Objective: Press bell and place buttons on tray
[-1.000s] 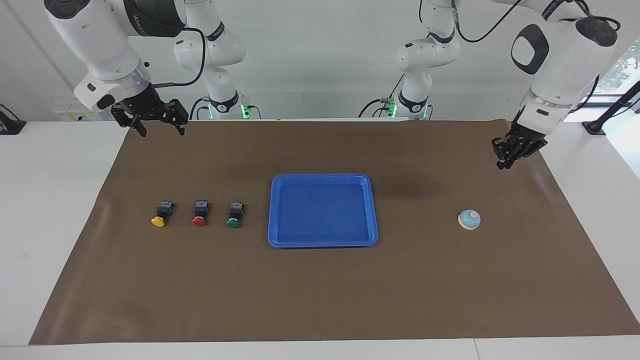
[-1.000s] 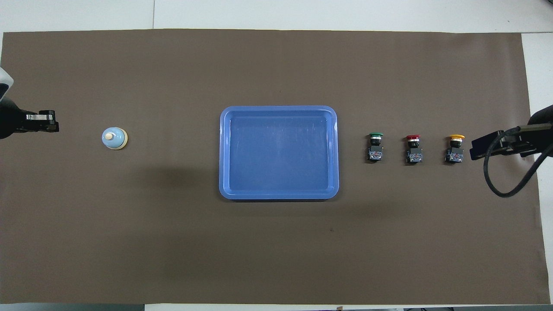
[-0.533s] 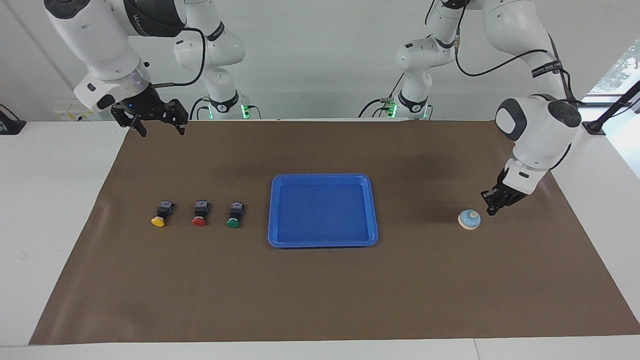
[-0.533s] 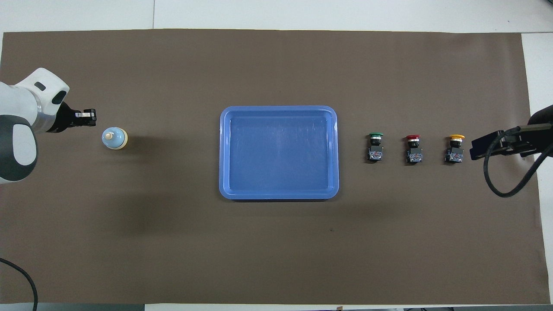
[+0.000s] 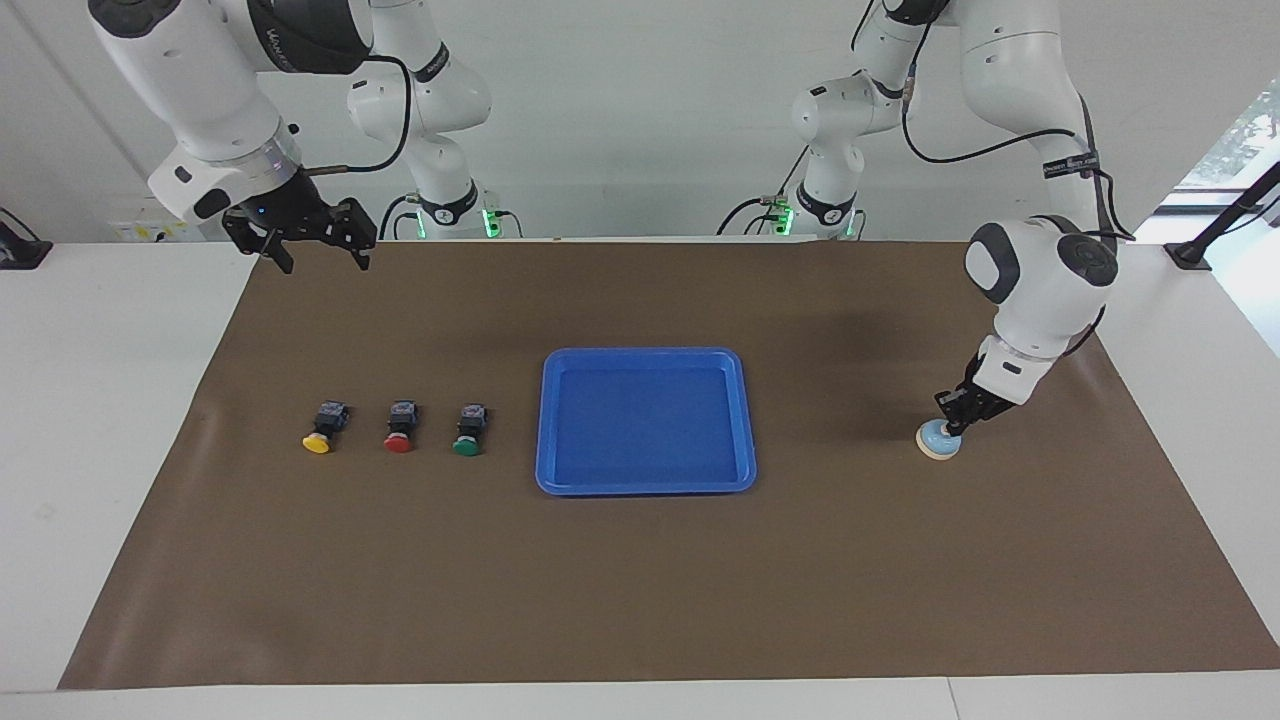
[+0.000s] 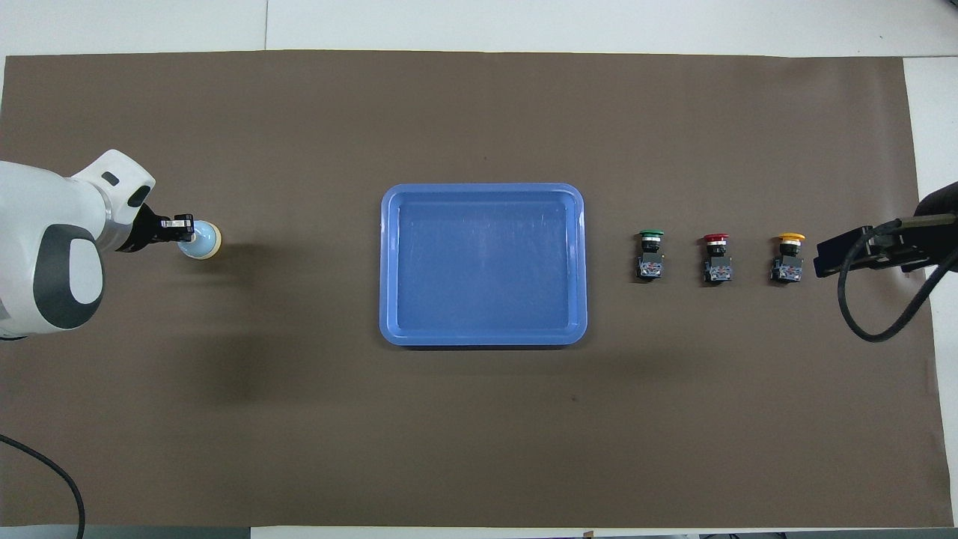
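Note:
The light blue bell [image 5: 937,441] [image 6: 203,241] sits on the mat toward the left arm's end. My left gripper [image 5: 947,423] [image 6: 184,226] is shut, its tips down on the bell's top, covering the knob. Three buttons lie in a row toward the right arm's end: yellow [image 5: 318,436] [image 6: 789,258], red [image 5: 399,433] [image 6: 716,259], green [image 5: 468,436] [image 6: 650,255]. The blue tray [image 5: 548,420] [image 6: 389,262] lies between them and the bell, with nothing in it. My right gripper [image 5: 316,256] [image 6: 827,258] waits open, raised over the mat's edge.
A brown mat [image 5: 640,580] [image 6: 479,434] covers the table, with white table [image 5: 100,400] showing at both ends. A black cable [image 6: 868,314] loops below the right gripper.
The left arm has swung down and inward from over the mat's edge; its shut gripper now rests on the bell's top. The right arm has not moved.

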